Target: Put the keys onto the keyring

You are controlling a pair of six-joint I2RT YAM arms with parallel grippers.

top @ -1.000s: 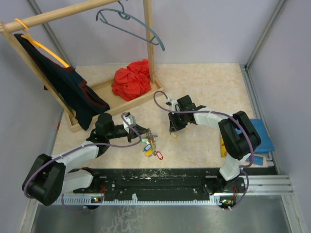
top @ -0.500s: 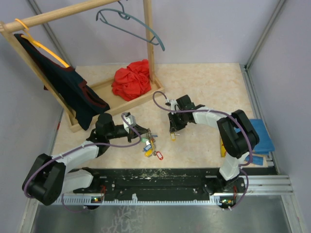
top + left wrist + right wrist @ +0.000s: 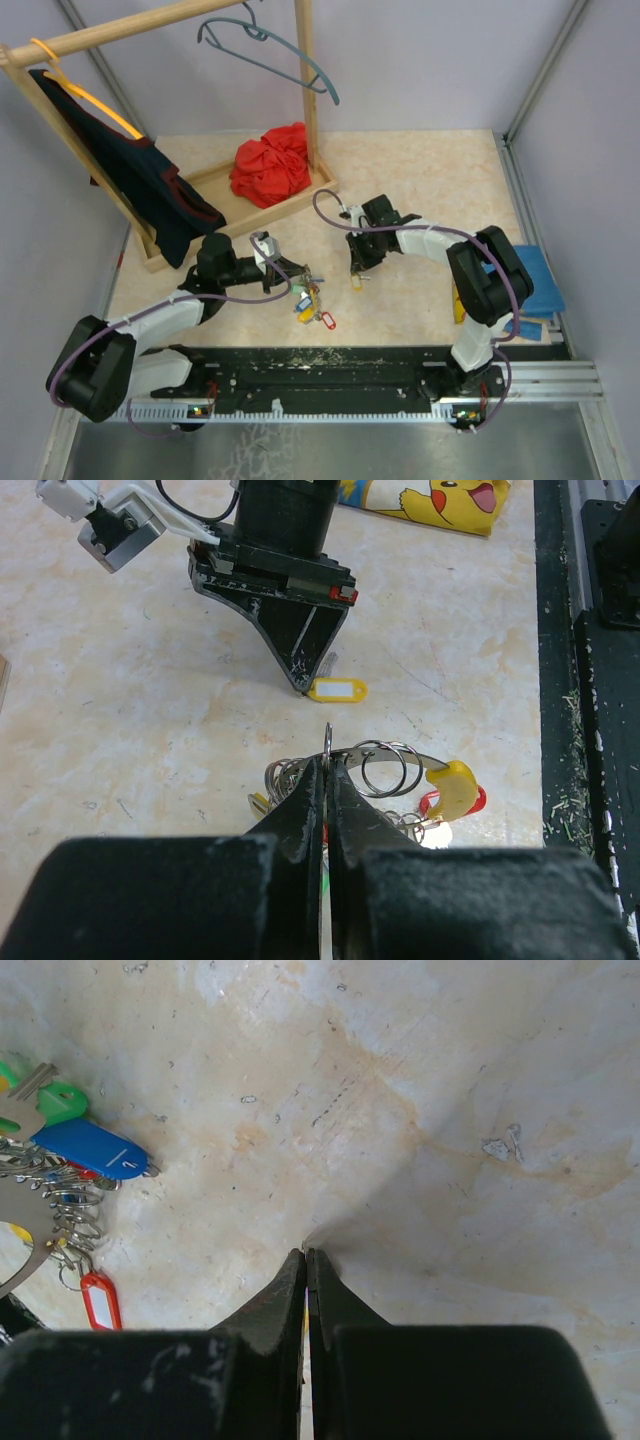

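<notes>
Keyring [image 3: 425, 766], which we judge stiff and springy, sits toward 6 o'clock on the bench [image 3: 420, 180], pinched in our closed left pincer [image 3: 327, 765] among strung keys [image 3: 88, 1148]. At its 3 o'clock our closed right pincer [image 3: 357, 274] nips the light, slippery yellow-tagged key [image 3: 357, 284]; we'd grip its blade.

- table [image 3: 420, 180]: beige with pale marbled mottling
- blue tag [image 3: 95, 1150], green tag [image 3: 62, 1100], red tag [image 3: 100, 1305]: each a different colour
- yellow tag [image 3: 337, 689]: white label window
- keyring [image 3: 450, 780]: grey metal with a yellow section
- cloth [image 3: 272, 165]: red
- garment [image 3: 140, 185]: dark navy with red trim
- hangers: one orange [image 3: 95, 100], one grey-blue [image 3: 275, 50]
- left gripper [image 3: 328, 765] and right gripper [image 3: 305, 1255]: black
</notes>
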